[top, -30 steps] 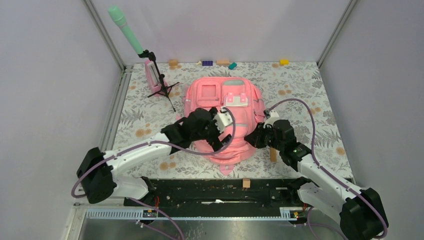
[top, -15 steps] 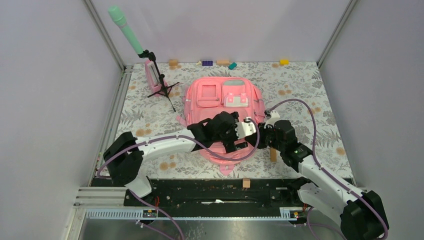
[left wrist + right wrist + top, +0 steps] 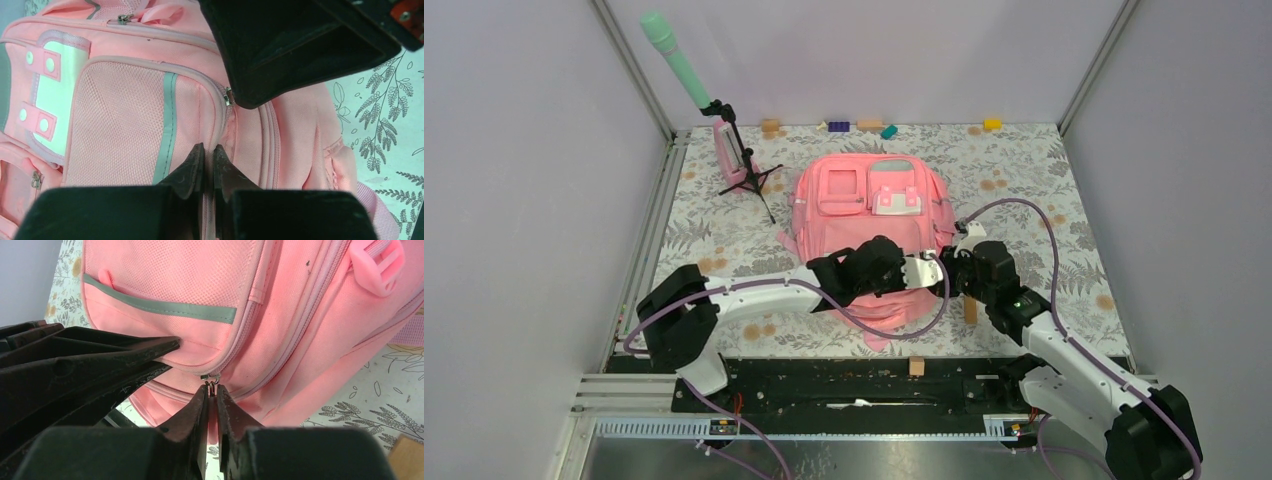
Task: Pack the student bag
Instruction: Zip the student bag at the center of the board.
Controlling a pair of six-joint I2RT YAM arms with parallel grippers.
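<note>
On the floral table, mid-surface, the student bag lies flat with its pockets up, and its contents cannot be seen.
Left gripper pinches the front pocket's piped edge between its fingers; right gripper is clamped on a zipper pull.

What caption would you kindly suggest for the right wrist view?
Right gripper closed on a small metal zipper pull of the pink backpack.

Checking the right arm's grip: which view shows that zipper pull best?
Right wrist view: the zipper pull sits pinched in the right gripper's shut jaws. In the top view it is too small to see; the left wrist view shows no clear grip on it.
</note>
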